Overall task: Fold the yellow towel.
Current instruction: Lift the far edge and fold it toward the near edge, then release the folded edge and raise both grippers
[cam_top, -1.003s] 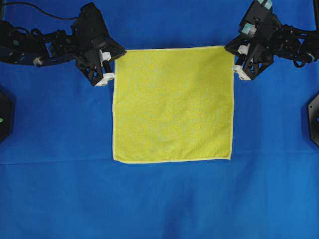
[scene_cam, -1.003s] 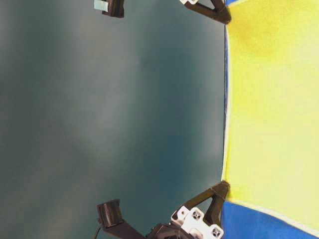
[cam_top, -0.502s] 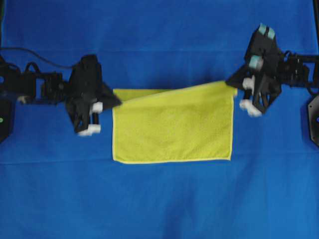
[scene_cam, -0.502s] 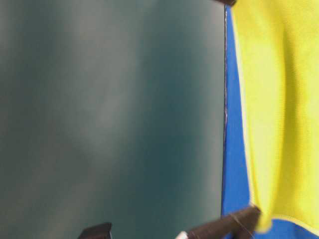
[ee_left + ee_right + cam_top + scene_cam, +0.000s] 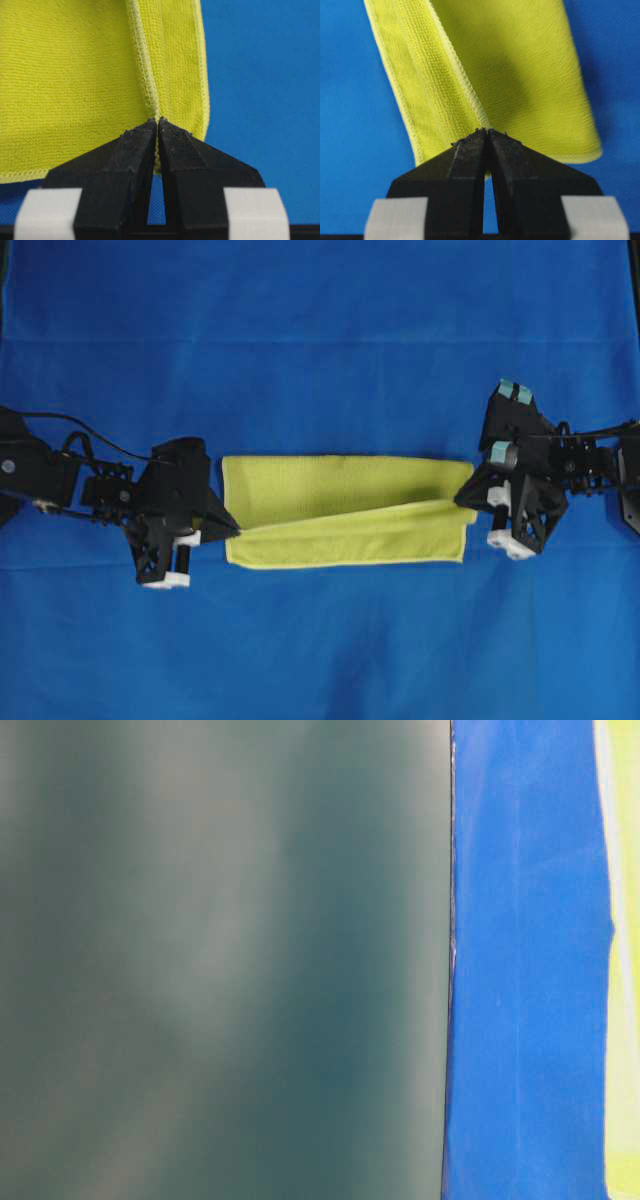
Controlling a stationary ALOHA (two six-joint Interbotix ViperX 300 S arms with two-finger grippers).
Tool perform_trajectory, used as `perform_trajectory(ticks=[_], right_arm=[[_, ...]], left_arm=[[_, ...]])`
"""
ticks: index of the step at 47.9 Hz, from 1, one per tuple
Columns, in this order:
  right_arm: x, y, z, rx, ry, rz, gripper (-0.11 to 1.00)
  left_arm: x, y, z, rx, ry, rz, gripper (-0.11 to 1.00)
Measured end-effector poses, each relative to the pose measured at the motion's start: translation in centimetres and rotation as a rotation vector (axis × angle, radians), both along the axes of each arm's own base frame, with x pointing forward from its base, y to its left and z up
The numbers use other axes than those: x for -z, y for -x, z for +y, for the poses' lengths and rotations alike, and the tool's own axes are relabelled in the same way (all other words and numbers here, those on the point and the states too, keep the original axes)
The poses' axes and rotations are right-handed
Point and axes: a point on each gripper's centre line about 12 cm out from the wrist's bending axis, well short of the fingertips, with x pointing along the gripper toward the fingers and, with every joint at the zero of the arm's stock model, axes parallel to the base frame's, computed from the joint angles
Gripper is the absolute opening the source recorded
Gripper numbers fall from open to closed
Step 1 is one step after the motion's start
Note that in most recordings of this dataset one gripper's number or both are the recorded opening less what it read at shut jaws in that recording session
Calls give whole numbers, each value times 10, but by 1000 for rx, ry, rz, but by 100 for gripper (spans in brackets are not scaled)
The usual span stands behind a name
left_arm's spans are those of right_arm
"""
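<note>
1. The yellow towel (image 5: 345, 510) lies near the middle of the desk in the overhead view, doubled over into a wide, shallow band that runs left to right.
2. Its upper layer slopes: the carried hem sits low at the left corner and higher at the right, so a thin wedge of the lower layer shows along the near edge.
3. A paler stitched hem outlines the cloth; the surface looks soft and finely looped.
4. The left end effector (image 5: 232, 532) is clenched on the towel's left corner. In the left wrist view its two black fingers (image 5: 132, 155) meet tip to tip with the stitched hem (image 5: 145, 60) pinched between them.
5. The right end effector (image 5: 462, 500) is likewise clenched on the right corner. In the right wrist view the hem runs straight into the closed tips, and the towel (image 5: 505, 70) hangs away from them at a slant.
6. Both arms reach in from the sides, black with white blocks near the fingers; the right one carries pale teal patches on top.
7. The desk (image 5: 320, 340) is covered in a plain blue cloth.
8. In the table-level view, only a thin strip of yellow (image 5: 625, 970) shows at the right edge, beside blue cloth and a blurred dark green backdrop (image 5: 220, 960). Neither end effector appears there.
</note>
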Motion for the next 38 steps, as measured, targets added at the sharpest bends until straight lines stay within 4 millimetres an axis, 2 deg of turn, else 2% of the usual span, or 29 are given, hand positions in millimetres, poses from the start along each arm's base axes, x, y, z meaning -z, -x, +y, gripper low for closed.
perform_trajectory(ticks=[21,24,29,32,34,38], right_arm=[[6,-1,10,-25,-8,15,4],[6,-2,12,-31,-9,13,15],[7,-3,16,-43,-11,18,49],[5,-5,20,-57,-11,15,64],[4,-5,22,-62,-13,14,67],[1,-7,24,-71,-10,8,61]], left_arm=[[3,-4,-8,20,1,0,4],[2,-4,-10,22,6,-2,17],[2,-4,-13,12,25,2,51],[3,-3,-13,4,34,7,70],[3,-3,-14,1,38,12,76],[-1,-2,-14,1,41,8,71]])
